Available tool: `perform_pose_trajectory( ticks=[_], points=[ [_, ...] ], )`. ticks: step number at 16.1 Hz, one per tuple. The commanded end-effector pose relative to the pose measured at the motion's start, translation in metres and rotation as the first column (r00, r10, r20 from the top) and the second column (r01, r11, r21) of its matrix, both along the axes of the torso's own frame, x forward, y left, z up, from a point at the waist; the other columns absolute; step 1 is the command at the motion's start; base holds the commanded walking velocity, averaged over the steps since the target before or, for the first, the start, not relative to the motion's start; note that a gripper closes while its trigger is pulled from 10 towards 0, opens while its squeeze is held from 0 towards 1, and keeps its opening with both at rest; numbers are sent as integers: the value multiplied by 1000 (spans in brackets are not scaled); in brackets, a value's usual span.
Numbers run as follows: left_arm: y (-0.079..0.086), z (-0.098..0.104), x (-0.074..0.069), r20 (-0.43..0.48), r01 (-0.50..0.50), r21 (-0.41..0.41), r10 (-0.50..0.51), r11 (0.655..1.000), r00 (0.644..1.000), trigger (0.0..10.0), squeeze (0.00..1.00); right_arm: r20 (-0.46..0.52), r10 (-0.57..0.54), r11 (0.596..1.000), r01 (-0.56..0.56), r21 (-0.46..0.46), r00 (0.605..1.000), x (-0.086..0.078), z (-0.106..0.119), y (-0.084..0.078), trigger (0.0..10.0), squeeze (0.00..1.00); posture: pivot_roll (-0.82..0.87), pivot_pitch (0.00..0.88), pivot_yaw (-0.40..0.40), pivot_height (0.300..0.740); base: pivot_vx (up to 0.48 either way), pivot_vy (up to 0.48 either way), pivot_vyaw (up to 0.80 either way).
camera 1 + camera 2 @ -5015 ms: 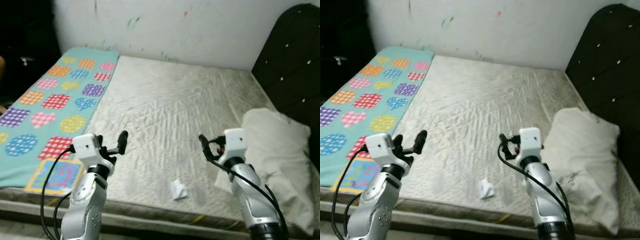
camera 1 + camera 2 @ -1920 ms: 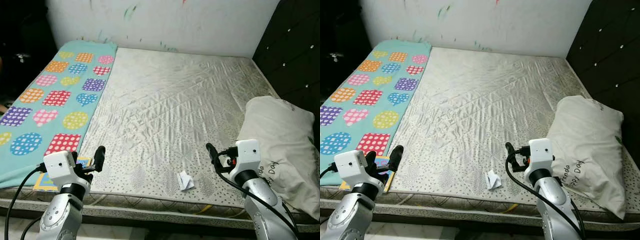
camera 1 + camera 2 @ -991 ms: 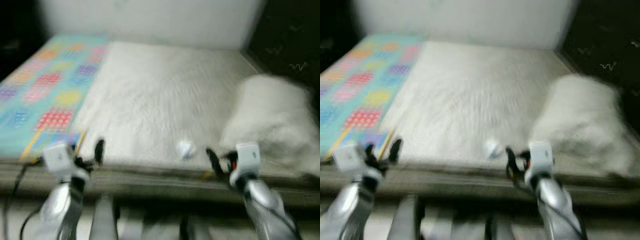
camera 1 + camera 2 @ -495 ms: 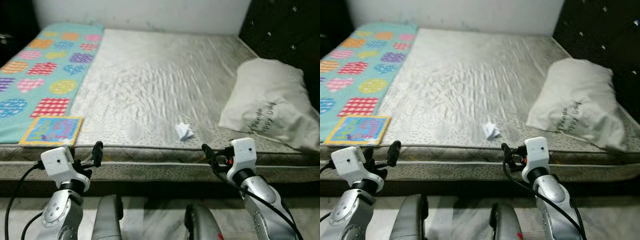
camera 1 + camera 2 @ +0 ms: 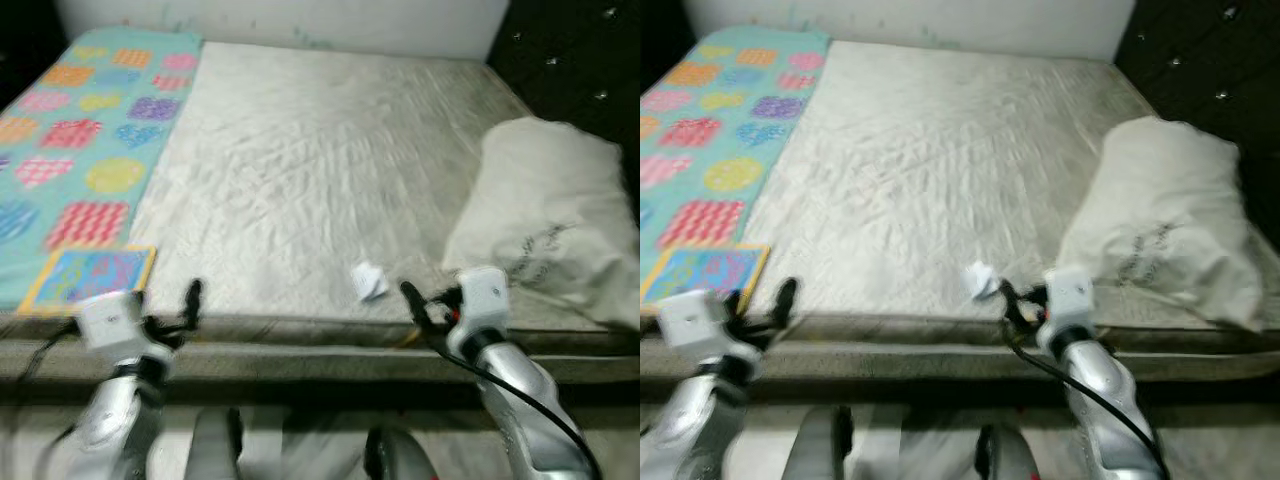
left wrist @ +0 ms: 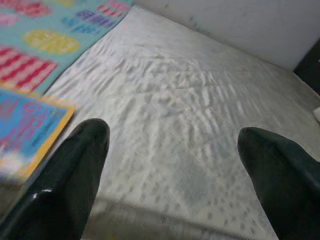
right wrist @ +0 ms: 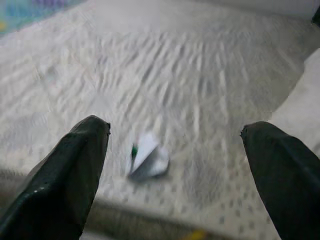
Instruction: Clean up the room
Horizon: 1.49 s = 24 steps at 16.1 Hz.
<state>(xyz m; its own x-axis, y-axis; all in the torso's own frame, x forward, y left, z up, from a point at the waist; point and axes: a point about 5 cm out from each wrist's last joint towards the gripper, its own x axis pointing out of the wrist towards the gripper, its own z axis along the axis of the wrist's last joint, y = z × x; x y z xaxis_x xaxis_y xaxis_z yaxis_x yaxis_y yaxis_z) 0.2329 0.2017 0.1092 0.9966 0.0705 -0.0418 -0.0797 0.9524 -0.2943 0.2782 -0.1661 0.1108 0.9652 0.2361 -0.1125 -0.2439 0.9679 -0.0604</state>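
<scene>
While both arms are raised at the near edge of the bed, neither gripper holds anything. One mattress (image 5: 320, 180) fills the middle of the left eye frame, bare and wrinkled, pale grey-white. One crumpled paper scrap (image 5: 369, 282) lies on it low in the frame, right of centre, close to the mattress's front edge. In the right wrist view the same scrap (image 7: 148, 161) sits between the two black fingers (image 7: 70, 175), which are spread wide; the scrap is apart from both.

Right gripper (image 5: 412, 300): lower right of centre, just beside the scrap, not touching it. Left gripper (image 5: 190, 300): lower left, at the front edge; its wrist view shows two fingers (image 6: 70, 175) set wide apart over bare mattress.

One white pillow (image 5: 550, 230) with dark lettering lies at the right side, against the dark headboard (image 5: 590, 70). One turquoise blanket (image 5: 80, 130) with coloured hearts and circles covers the left strip. One book (image 5: 85, 278) with a yellow border rests on the blanket's near corner. Frames are slightly blurred.
</scene>
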Motion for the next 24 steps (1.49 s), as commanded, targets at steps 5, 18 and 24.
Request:
perform_pose_trajectory(
  ticks=[5,18,24],
  points=[
    [-11,-2,3,-9,21,-32,-21,999,1000,10000,0,-29,-44,998,43,-35,999,-2,-8,-16,10000,0,-47,32,-65,578,175,0,0],
    [0,-5,-19,-126,-35,25,37,999,991,10000,0,-95,38,998,-41,-36,995,15,-16,8,10000,0,5,148,-65,578,0,0,185],
    [-8,0,-24,-138,-15,15,17,1000,990,10000,0,-149,69,998,-70,-3,986,3,-26,14,10000,0,15,192,-61,529,0,0,0]
  ],
)
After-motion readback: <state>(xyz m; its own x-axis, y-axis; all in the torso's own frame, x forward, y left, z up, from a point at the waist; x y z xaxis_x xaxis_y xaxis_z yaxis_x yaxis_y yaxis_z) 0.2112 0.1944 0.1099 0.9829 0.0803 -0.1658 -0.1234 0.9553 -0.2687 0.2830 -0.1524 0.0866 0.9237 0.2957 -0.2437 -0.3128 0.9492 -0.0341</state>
